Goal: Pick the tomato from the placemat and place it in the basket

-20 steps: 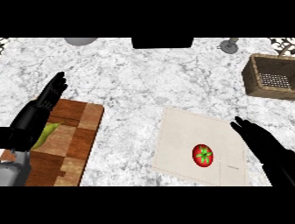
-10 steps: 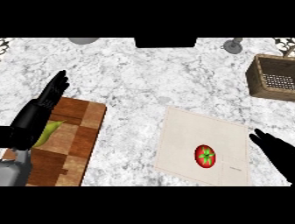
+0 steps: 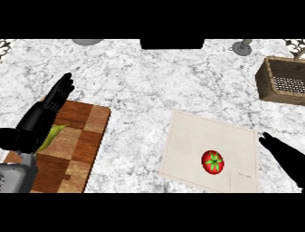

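Observation:
A red tomato [image 3: 213, 161] with a green stem lies on the beige placemat [image 3: 202, 136], near its lower middle. The brown wicker basket [image 3: 279, 93] stands at the far right, beyond the placemat. My right hand [image 3: 292, 161] comes in from the lower right, fingers straight, just off the placemat's right edge and a short way right of the tomato, not touching it. My left hand [image 3: 40, 119] rests open over the wooden cutting board [image 3: 74, 147] at the left, fingers pointing away from me.
A green item [image 3: 50, 135] lies on the cutting board, partly hidden by my left hand. A grey round object [image 3: 87, 41], a dark box [image 3: 172, 43] and a small grey stand [image 3: 241, 46] line the counter's far edge.
My right hand has drawn back toward the lower right, away from the tomato and off the placemat. The view has shifted slightly. The left hand and tomato stay put.

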